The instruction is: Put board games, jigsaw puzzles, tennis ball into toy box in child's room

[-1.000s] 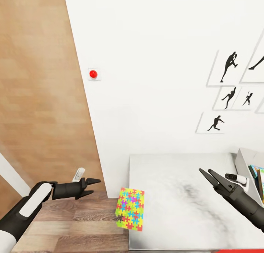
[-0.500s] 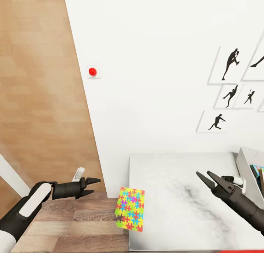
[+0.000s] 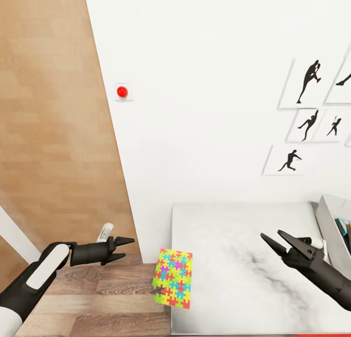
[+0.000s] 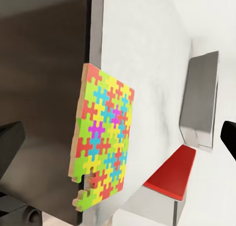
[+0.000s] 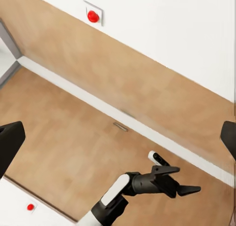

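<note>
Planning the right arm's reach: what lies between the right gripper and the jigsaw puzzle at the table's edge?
In the head view, just bare marbled table separates the right gripper from the jigsaw puzzle.

A child's room in a home: a pale marbled counter (image 3: 234,259) against a white wall, black silhouette pictures (image 3: 307,81) of athletes hung above it, wood plank floor (image 3: 97,298) beside it, a bright jigsaw puzzle (image 3: 173,277) overhanging the counter's edge, a grey toy box (image 3: 327,220) on it

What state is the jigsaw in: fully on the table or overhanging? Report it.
Overhanging. The bright multicoloured jigsaw sheet lies across the left edge of the pale marbled table, with part over the wood floor.
</note>
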